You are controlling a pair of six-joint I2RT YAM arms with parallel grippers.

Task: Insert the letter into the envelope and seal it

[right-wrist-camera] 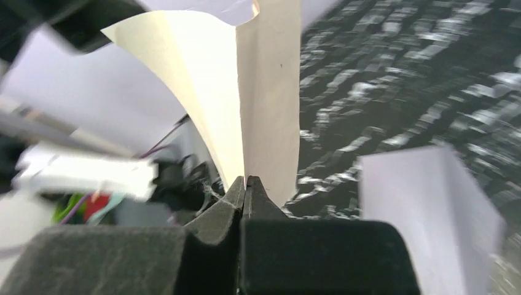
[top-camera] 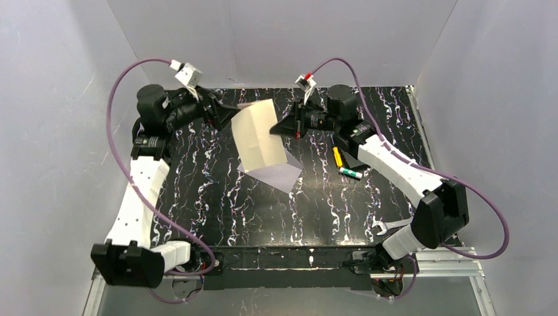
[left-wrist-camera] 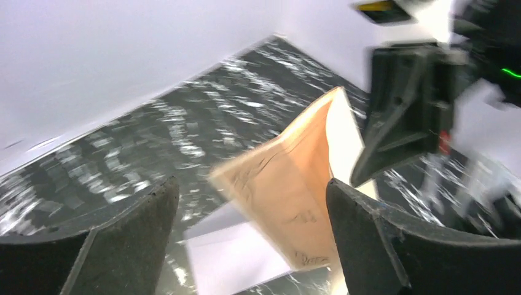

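The cream-tan letter (top-camera: 258, 135) hangs in the air above the table, folded along a crease. My right gripper (top-camera: 275, 130) is shut on its right edge; the right wrist view shows the sheet (right-wrist-camera: 264, 98) pinched between the closed tips (right-wrist-camera: 245, 182). My left gripper (top-camera: 230, 113) is open beside the letter's left edge, and in the left wrist view the letter (left-wrist-camera: 295, 184) sits between the spread fingers (left-wrist-camera: 368, 227), close to the right one. The pale lavender-white envelope (top-camera: 279, 173) lies flat on the table under the letter, also seen in both wrist views (left-wrist-camera: 233, 258) (right-wrist-camera: 424, 209).
A yellow screwdriver and a green-tipped battery (top-camera: 345, 164) lie right of the envelope by a black piece. A silver wrench (top-camera: 388, 226) lies near the right arm's base. White walls enclose the black marbled table (top-camera: 217, 197).
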